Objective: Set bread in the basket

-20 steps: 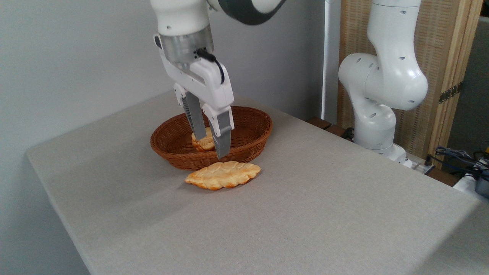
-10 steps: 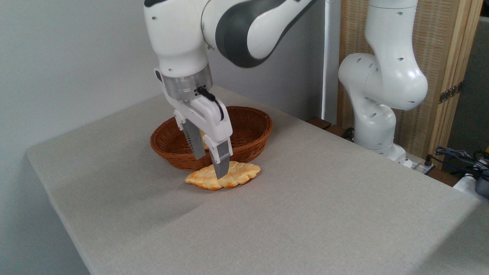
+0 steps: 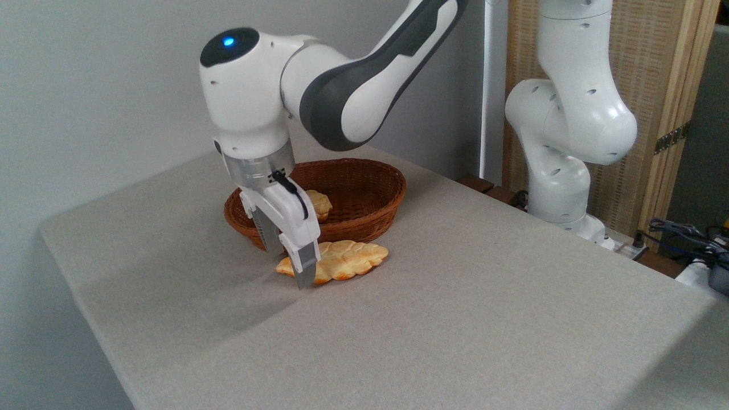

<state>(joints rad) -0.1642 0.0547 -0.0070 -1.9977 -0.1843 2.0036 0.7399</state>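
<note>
The long braided bread loaf [image 3: 348, 258] lies flat on the grey table, just in front of the oval brown wicker basket [image 3: 380, 175]. A small round bun [image 3: 319, 204] sits inside the basket near the middle of its front side. My gripper [image 3: 290, 269] is down at table level over the loaf's left end. It is open, with one finger [image 3: 305, 266] in front of the loaf and the other behind it. The front finger hides part of the loaf's left end.
The arm's white base [image 3: 564, 142] stands beyond the table's right rear edge, with cables [image 3: 683, 233] at the far right. A grey wall runs behind. The table's left corner [image 3: 51, 228] lies well left of the basket.
The gripper has come down and slightly left, from above the basket to table level, and now straddles the braided loaf's left end. The bun shows again in the basket.
</note>
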